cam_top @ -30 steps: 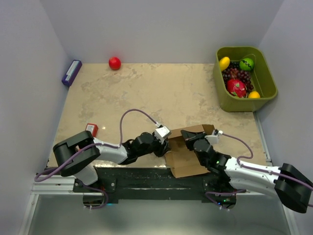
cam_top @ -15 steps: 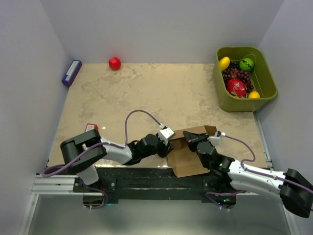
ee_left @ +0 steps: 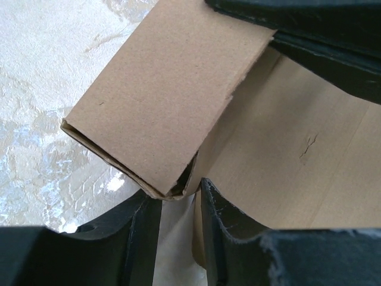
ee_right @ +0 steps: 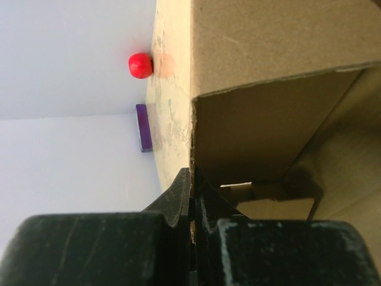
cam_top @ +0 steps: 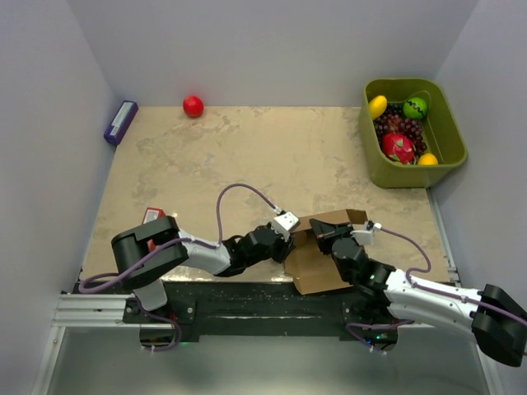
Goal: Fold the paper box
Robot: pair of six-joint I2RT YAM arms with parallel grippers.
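The paper box [cam_top: 321, 267] is brown cardboard, partly folded, lying at the table's near edge between both arms. My left gripper [cam_top: 290, 241] reaches in from its left side. In the left wrist view its jaws [ee_left: 175, 196] stand part open, with the corner of a doubled-over flap [ee_left: 155, 107] right at the fingertips and a thin cardboard edge along the right finger [ee_left: 229, 232]. My right gripper [cam_top: 323, 236] is shut on an upright wall of the box [ee_right: 268, 42]. The cardboard edge is pinched between its fingertips [ee_right: 191, 179].
A green bin [cam_top: 372, 160] of fruit stands at the back right. At the far edge lie a red ball [cam_top: 193, 105] and a purple box [cam_top: 121, 121], both also in the right wrist view: ball [ee_right: 141, 65], purple box [ee_right: 143, 127]. A flat red box [cam_top: 153, 216] lies at the near left.
My left gripper has slid right, closer against the box, and its jaws have narrowed. The box has shifted slightly right. The right gripper keeps its hold.
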